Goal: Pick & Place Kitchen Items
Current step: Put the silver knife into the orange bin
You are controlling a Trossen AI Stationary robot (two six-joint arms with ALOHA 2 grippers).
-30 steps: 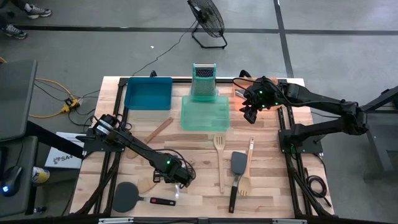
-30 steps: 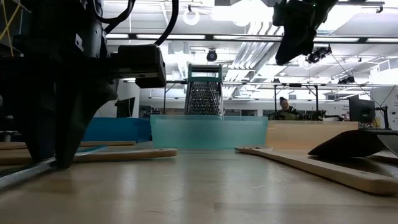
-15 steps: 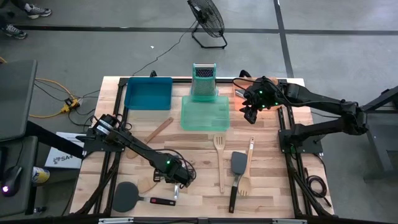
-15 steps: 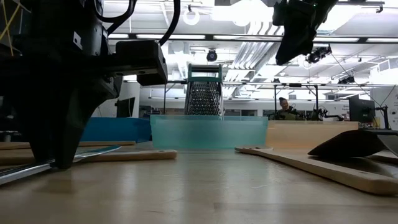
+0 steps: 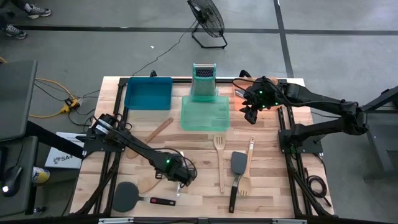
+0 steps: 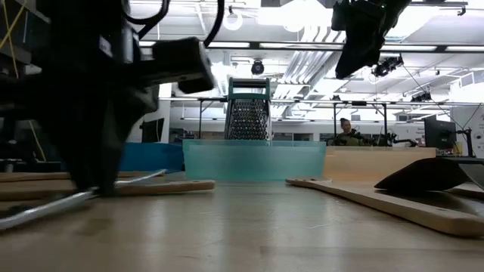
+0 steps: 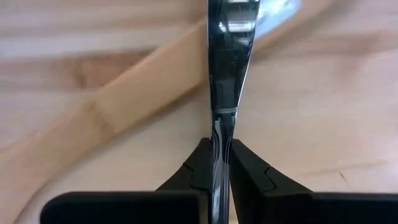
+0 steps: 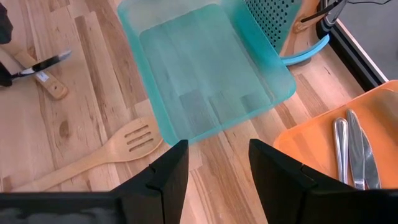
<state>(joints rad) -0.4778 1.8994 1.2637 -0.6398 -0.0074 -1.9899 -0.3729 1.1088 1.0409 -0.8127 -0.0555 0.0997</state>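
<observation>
The left gripper (image 5: 181, 177) sits low in the lower-left centre of the high view, its fingers (image 7: 198, 163) pinched tight on a silver utensil (image 7: 228, 74) (knife or fork, the far end is cut off by the frame). In the low view the same metal piece (image 6: 68, 202) slants from the gripper down to the table at the far left, blurred. A wooden handle (image 7: 124, 106) lies crosswise just under it.

The right gripper (image 5: 250, 112) hangs in the upper right of the high view, well above the table, jaws partly apart with nothing between them. Below it the orange tray (image 8: 323, 149) holds silver cutlery (image 8: 351, 149), half cut off at the frame edge.

Around: a green tray (image 5: 205, 113) at centre with a grater (image 5: 203, 81) behind it, a blue tray (image 5: 148, 93) to its left, a slotted wooden spatula (image 5: 219, 155), a black spatula (image 5: 236, 171) beside a wooden spoon (image 5: 246, 177), and a round black spatula (image 5: 127, 196) with a red-tipped handle at lower left. The left arm hides much of the wooden piece (image 5: 148, 184) beside it.
</observation>
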